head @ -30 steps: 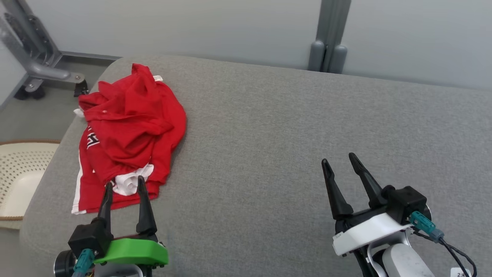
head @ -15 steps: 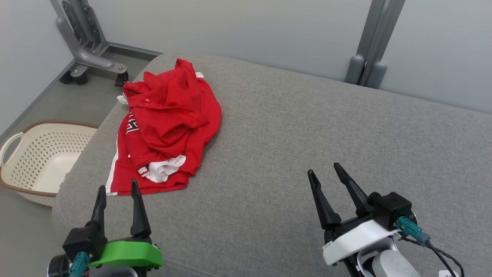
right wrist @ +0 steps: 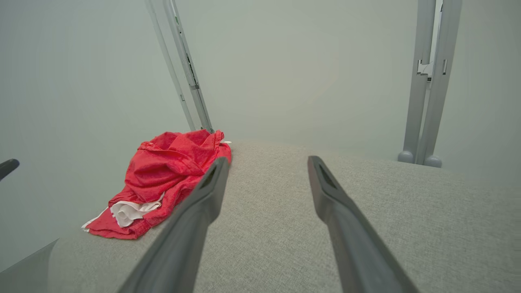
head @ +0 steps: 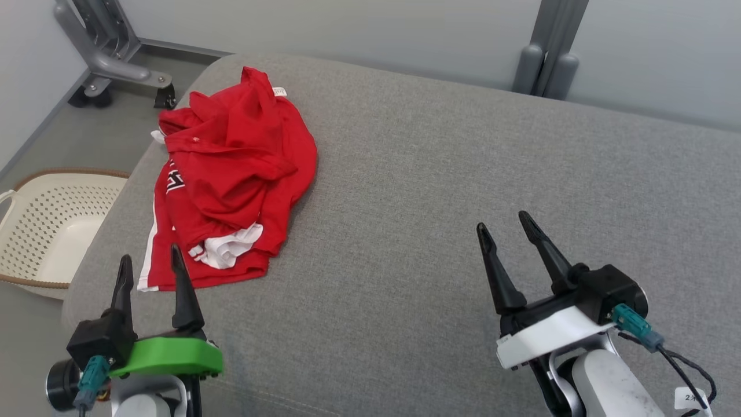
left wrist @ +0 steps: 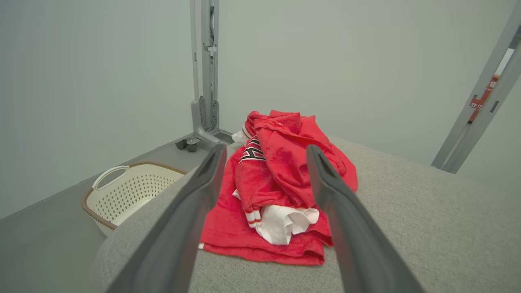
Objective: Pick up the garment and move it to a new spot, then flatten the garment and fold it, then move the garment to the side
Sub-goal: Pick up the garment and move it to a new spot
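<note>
at the lower left of the head view the left gripper (head: pixel 149 253) hangs with its two fingers spread wide and nothing between them. at the lower right the right gripper (head: pixel 501 220) is likewise spread and empty. both sit over a grey fabric-covered table top. the crumpled red shirt (head: pixel 231 168) lies in the upper left of the frame, its hem just beyond the left fingertips and its long axis running up the frame toward the collar. the left arm is clearly nearer; the right is well apart across bare table top. a short forward reach looks enough. further left, a cream laundry basket (head: pixel 35 231) stands on the floor.
</note>
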Controlling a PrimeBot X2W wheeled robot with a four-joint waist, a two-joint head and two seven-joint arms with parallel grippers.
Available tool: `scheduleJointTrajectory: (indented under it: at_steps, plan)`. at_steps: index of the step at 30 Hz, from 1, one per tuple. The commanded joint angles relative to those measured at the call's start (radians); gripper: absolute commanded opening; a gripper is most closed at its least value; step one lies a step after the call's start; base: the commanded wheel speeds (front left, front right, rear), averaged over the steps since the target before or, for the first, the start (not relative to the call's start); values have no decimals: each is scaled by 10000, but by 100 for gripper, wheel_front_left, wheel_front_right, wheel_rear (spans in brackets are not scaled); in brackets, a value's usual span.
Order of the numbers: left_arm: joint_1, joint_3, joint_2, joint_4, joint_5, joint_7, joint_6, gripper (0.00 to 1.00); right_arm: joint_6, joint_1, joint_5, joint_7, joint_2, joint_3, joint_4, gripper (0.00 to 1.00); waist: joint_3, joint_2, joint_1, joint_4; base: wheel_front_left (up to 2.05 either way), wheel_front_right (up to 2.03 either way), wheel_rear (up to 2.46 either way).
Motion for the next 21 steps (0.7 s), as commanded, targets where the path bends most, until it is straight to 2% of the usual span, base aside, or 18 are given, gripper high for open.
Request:
scheduleJointTrajectory:
  at_steps: [1,7,10,21]
  plan:
    - [-341,80,21,167,182,-7,-111,100,1,-189,-169,-32,-38,-77,-100,100,604,0,-1,-225,0,0,0]
    - [-2001,462,373,1565,603,-5,-609,100,1,-800,-637,-32,-342,-483,-586,100,1866,0,-1,-536,0,0,0]
    - [-3078,376,779,2573,718,-5,-942,100,1,-1002,-777,-32,-578,-667,-743,100,2364,0,-1,-659,0,0,0]
    - [-6386,73,1898,5511,683,925,-1615,100,1,-912,-880,-32,-1297,-961,-1076,100,3332,0,-1,-1039,0,0,0]
